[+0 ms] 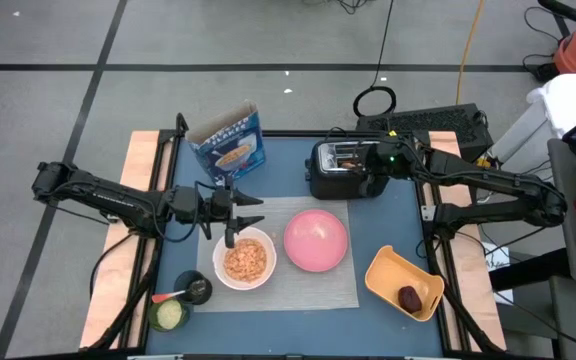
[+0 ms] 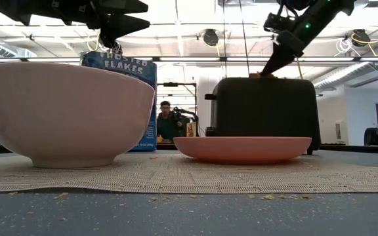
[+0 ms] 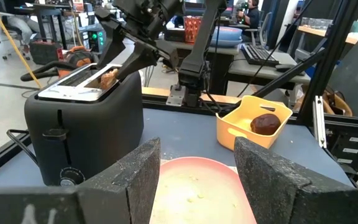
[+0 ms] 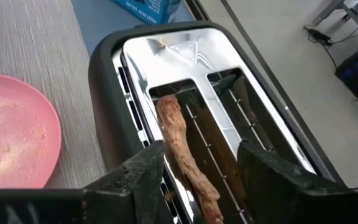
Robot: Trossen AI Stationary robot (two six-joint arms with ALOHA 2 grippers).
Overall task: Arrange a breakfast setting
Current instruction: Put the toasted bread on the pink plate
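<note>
Toast slice point(image 4: 182, 152) in toaster point(image 4: 229, 106) slot

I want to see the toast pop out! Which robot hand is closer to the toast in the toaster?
The right gripper. Its fingers straddle the toast slice standing in the toaster slot. The left gripper hovers over the white bowl, well away from the toaster.

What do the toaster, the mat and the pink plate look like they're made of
Toaster: matte black body, probably plastic, with a shiny, reflective metal top plate around the slots. Mat: grey woven or mesh material, its open weave showing at table height; possibly rubbery or fabric. Pink plate: smooth, even colour with a soft sheen, either plastic or glazed ceramic.
</note>
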